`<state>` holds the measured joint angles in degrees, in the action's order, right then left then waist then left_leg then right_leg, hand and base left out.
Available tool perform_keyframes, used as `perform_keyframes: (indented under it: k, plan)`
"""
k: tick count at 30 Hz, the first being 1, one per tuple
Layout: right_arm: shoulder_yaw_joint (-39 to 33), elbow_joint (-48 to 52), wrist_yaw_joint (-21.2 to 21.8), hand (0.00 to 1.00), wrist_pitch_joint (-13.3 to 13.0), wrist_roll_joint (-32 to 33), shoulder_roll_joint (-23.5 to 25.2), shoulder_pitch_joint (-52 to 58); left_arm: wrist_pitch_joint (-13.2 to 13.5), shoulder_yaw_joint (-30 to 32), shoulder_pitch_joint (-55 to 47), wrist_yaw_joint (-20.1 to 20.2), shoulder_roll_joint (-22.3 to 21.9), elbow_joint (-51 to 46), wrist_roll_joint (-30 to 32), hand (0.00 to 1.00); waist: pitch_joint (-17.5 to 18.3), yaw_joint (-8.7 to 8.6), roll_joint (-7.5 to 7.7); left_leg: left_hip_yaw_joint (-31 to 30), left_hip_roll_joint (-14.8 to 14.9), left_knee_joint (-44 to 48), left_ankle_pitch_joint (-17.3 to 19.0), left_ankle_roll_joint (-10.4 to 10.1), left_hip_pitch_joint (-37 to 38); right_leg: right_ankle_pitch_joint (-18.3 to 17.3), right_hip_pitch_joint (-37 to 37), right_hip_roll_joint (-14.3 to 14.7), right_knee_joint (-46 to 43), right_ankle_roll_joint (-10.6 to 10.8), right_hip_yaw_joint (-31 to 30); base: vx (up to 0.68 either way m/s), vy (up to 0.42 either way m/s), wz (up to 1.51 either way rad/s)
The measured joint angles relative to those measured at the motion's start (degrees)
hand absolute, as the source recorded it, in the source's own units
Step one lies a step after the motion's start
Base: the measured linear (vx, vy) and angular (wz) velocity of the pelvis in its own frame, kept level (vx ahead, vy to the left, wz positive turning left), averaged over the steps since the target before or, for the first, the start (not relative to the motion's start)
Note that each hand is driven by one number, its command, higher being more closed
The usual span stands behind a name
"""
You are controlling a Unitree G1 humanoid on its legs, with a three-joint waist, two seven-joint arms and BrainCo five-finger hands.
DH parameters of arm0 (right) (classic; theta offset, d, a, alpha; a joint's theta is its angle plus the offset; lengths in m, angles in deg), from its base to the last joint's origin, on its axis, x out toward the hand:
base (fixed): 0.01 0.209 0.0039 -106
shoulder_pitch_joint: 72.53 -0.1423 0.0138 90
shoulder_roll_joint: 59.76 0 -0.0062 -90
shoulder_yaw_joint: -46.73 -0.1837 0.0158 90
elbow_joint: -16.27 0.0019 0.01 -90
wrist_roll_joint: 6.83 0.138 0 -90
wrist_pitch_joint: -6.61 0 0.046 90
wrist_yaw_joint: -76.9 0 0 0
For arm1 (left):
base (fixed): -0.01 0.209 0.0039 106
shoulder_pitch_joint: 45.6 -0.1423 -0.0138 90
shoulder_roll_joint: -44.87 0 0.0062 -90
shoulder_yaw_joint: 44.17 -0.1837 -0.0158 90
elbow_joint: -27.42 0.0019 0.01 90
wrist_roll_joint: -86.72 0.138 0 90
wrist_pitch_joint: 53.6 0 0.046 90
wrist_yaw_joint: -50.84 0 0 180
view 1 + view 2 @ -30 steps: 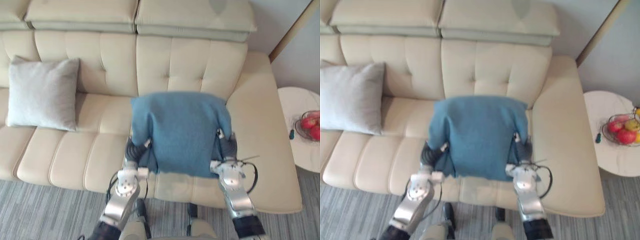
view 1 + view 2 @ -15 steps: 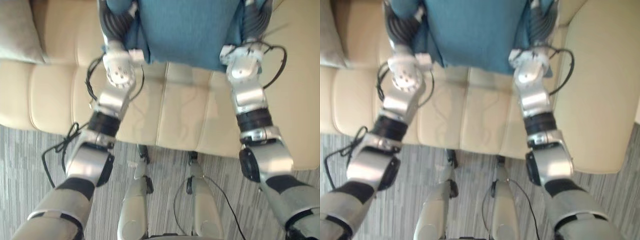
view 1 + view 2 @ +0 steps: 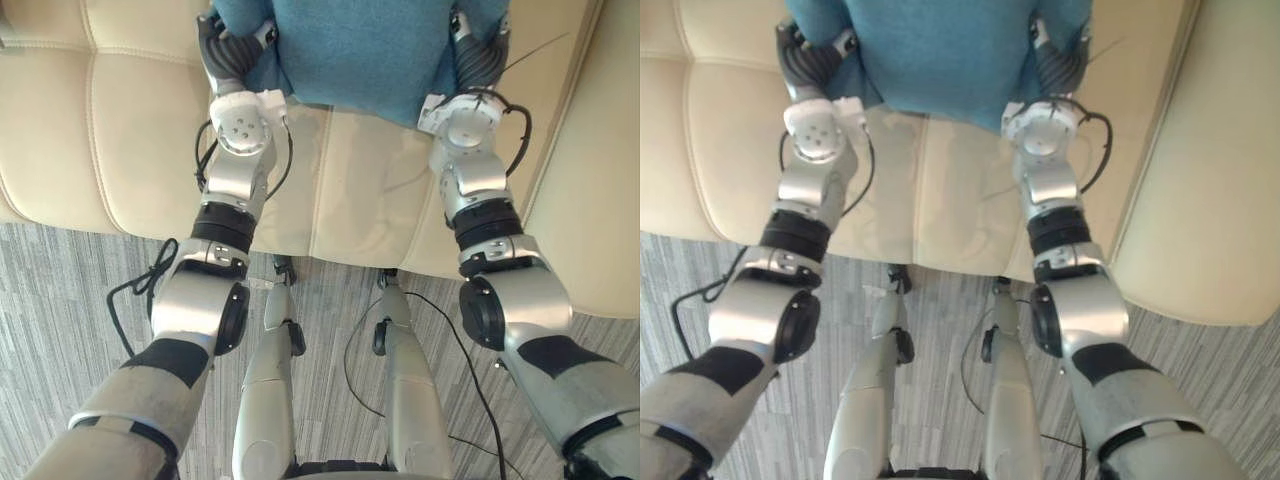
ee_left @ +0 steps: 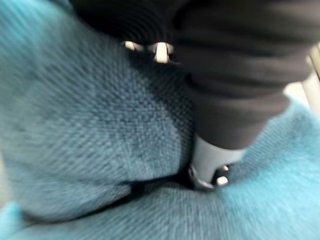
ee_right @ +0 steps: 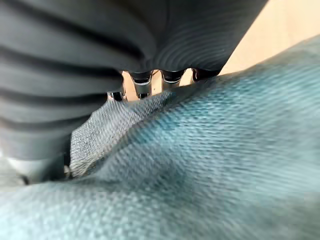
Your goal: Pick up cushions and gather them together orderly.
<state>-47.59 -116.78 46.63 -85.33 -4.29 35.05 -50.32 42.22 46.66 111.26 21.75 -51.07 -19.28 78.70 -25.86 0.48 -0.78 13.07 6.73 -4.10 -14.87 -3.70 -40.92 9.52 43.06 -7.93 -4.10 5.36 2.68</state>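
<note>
A blue cushion (image 3: 370, 45) sits at the top of the eye views, over the cream sofa seat (image 3: 120, 130). My left hand (image 3: 228, 50) is against its left side and my right hand (image 3: 478, 55) against its right side, so the cushion is clamped between them. In the left wrist view the dark cover of the left hand (image 4: 235, 75) lies tight on the blue cushion (image 4: 100, 125), whose cloth is creased there. In the right wrist view the right hand (image 5: 75, 50) sits at the edge of the blue cushion (image 5: 225, 150), with cream sofa behind.
The sofa's front edge (image 3: 330, 255) runs across the middle of the eye views, with grey striped carpet (image 3: 70, 300) below it. The sofa's right armrest (image 3: 600, 200) rises at the right.
The head camera has tipped down, so the grey cushion, the sofa back and the side table have left the picture. The blue cushion stays between both hands.
</note>
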Motion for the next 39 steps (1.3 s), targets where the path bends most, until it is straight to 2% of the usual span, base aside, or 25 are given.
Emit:
perform_keyframes:
  k: [8,11,14,15,18,19,22,24,26,27,29,34,39]
  plan:
    - [-0.03,17.12,2.69,0.00,-1.20,-0.02,-0.49,14.74,0.16,0.48,-8.93,3.55,2.94,-7.25,-1.27,0.00,0.01,0.42,0.02,0.49,0.71,0.20,-0.09,-0.42,3.82,-1.57,-2.18,0.25,-2.97,-0.07,-0.04,-0.04,0.013,-0.04]
    - [-2.04,26.14,4.37,0.00,-2.87,-0.03,-2.88,25.35,1.83,1.06,-16.16,3.83,5.35,-13.64,-2.55,0.00,0.20,0.51,0.08,0.38,0.76,-0.71,0.20,-0.78,8.80,-3.64,-5.94,0.27,-4.98,-0.11,0.22,0.00,-0.024,0.04]
    - [-5.38,31.06,5.14,0.00,-3.70,-0.07,-3.24,32.59,3.17,2.95,-22.18,4.36,5.55,-17.65,-3.44,0.00,0.29,0.61,0.13,-0.06,0.77,-0.73,0.73,-1.35,11.61,-5.13,-8.41,0.15,-6.28,-0.21,0.70,0.03,-0.051,0.11]
    - [-6.96,33.73,5.95,0.00,-4.26,-0.18,-3.67,38.88,3.54,4.26,-28.09,4.52,5.13,-20.50,-3.52,0.00,0.41,0.60,0.12,-0.79,0.82,-0.64,1.25,-1.53,13.88,-6.39,-10.70,0.06,-7.20,-0.33,1.50,0.04,-0.061,0.17]
    - [-8.05,36.44,7.43,0.00,-4.38,-0.30,-3.00,47.12,3.80,5.41,-36.72,4.73,2.60,-23.19,-4.30,0.00,0.64,1.08,0.26,-1.26,0.90,-0.40,2.46,-1.80,17.05,-8.10,-13.72,-0.01,-8.35,-0.36,2.07,0.05,-0.062,0.15]
    - [-8.42,37.87,8.25,0.00,-4.39,-0.28,-1.82,51.28,3.79,6.56,-41.71,5.43,0.12,-24.73,-4.65,0.00,1.11,1.29,0.18,-1.52,0.88,0.36,3.29,-1.77,18.14,-9.01,-15.33,-0.06,-8.67,-0.45,2.65,0.08,-0.068,0.13]
    - [-8.62,38.11,10.83,0.00,-4.42,-0.29,1.81,61.32,3.78,7.62,-55.09,7.57,-6.01,-26.62,-6.36,0.00,5.76,1.50,0.33,-2.31,0.92,1.24,5.15,-2.14,20.80,-10.93,-18.80,-0.19,-8.95,-0.52,3.71,0.12,-0.059,0.15]
    - [-8.62,38.06,12.43,0.00,-4.44,-0.30,4.35,66.25,3.74,7.63,-62.20,9.41,-8.15,-26.79,-6.90,0.00,8.32,1.69,0.38,-2.41,1.00,1.40,6.36,-2.49,23.61,-12.15,-21.86,-0.21,-8.91,-0.56,4.15,0.20,-0.050,0.07]
    - [-8.34,36.87,14.79,0.00,-4.52,-0.32,7.43,71.83,3.57,7.08,-69.49,11.94,-9.47,-26.17,-6.70,0.00,12.00,1.96,0.69,-2.18,1.31,1.96,7.81,-2.96,26.91,-13.36,-25.48,0.00,-8.39,-0.61,4.29,0.17,-0.037,-0.02]
    - [-8.27,36.31,15.48,0.00,-4.55,-0.34,7.98,72.91,3.39,7.06,-70.61,12.99,-9.60,-25.51,-6.67,0.00,12.76,2.06,0.70,-2.03,1.40,2.34,8.38,-3.01,27.54,-13.64,-26.31,0.06,-8.21,-0.60,4.28,0.14,-0.029,-0.11]
    - [-7.29,30.41,17.70,0.00,-4.71,-0.38,8.98,75.32,2.51,7.07,-73.60,16.17,-10.03,-20.68,-6.20,0.00,15.74,2.19,0.76,-1.25,1.68,2.60,9.53,-3.45,30.23,-13.81,-29.38,0.58,-6.66,-0.46,4.10,0.13,-0.017,-0.16]
    - [-5.95,13.72,21.08,0.00,-4.28,-2.59,9.59,76.36,0.91,6.99,-74.44,20.54,-10.86,-7.18,-2.16,0.00,19.81,2.29,0.94,-0.39,2.16,1.93,10.70,-4.05,35.17,-13.76,-34.65,1.29,-3.85,-0.44,3.79,0.09,-0.003,-0.08]
    - [-6.45,-1.91,22.84,0.00,-3.39,-4.17,9.46,75.81,-0.22,6.92,-74.81,22.17,-9.56,5.11,3.27,0.00,22.74,2.18,1.51,0.42,1.72,0.16,11.32,-4.22,39.33,-13.18,-38.39,1.47,-0.45,-0.15,2.70,0.05,0.023,-0.13]
